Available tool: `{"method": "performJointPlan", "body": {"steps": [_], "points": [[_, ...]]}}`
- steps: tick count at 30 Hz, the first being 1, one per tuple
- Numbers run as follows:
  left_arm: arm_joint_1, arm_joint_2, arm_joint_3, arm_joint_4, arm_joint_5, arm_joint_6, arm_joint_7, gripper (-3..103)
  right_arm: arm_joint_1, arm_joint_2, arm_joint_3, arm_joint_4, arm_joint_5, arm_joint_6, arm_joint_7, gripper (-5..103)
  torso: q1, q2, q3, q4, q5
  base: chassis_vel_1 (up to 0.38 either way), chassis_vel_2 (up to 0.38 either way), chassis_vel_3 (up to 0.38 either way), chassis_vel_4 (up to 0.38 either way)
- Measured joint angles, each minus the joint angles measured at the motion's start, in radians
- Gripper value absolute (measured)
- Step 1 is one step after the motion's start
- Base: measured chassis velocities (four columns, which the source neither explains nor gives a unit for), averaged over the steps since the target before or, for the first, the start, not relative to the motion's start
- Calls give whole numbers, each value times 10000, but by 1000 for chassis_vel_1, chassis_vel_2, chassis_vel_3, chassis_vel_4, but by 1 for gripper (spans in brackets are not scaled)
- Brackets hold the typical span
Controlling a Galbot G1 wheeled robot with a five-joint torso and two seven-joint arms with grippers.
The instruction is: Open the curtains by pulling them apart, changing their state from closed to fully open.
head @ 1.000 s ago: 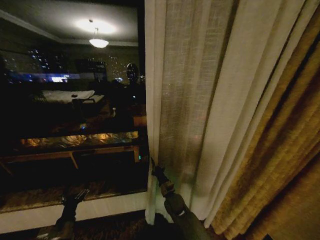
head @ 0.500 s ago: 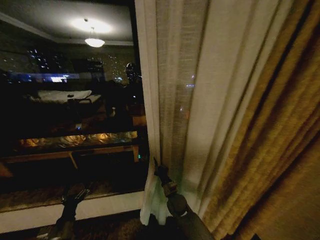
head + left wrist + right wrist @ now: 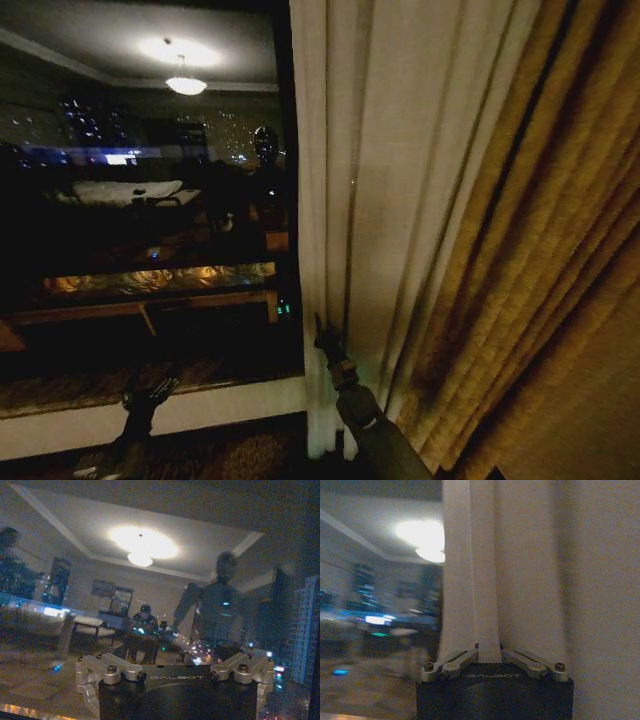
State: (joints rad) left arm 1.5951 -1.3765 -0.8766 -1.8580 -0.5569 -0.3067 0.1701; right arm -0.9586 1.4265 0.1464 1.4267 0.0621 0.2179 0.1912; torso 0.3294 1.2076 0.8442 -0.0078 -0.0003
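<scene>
right pincer (image 3: 322, 335) | clamped on a pleat at the sheer curtain's (image 3: 350, 200) free edge, low by the window | panel hangs vertical, bunched against the golden drape (image 3: 540, 300) on your right | left pincer (image 3: 150, 385) low, well apart, grip state unclear

Our head camera looks down at the window (image 3: 140, 220) and curtains (image 3: 370, 200); our right wrist camera sits close against those curtains; our left wrist camera faces the glass
</scene>
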Motion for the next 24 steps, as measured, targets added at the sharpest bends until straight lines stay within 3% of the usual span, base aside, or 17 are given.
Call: {"method": "performJointPlan", "body": {"steps": [3,5,8,16,24], "points": [[0,-2,1,-1,0,0,0,100,232,-145,497,-207,354,-339,660,0,0,-1,1,-2,5,0,0,0,0],[0,-3,3,0,0,0,1,100,277,-207,670,-264,357,-361,708,0,0,0,0,-2,7,0,0,0,0],[0,-3,4,0,0,0,1,100,352,-375,1059,-341,333,-430,848,0,0,-1,1,-3,4,0,0,0,0],[0,-3,4,0,0,0,1,100,332,-892,2149,-406,-38,-953,2105,0,0,-1,2,-4,2,0,0,0,0],[1,-3,4,0,0,0,1,100,-527,-906,1548,611,330,-412,1072,-3,0,-1,2,-3,4,0,0,0,0]]}}
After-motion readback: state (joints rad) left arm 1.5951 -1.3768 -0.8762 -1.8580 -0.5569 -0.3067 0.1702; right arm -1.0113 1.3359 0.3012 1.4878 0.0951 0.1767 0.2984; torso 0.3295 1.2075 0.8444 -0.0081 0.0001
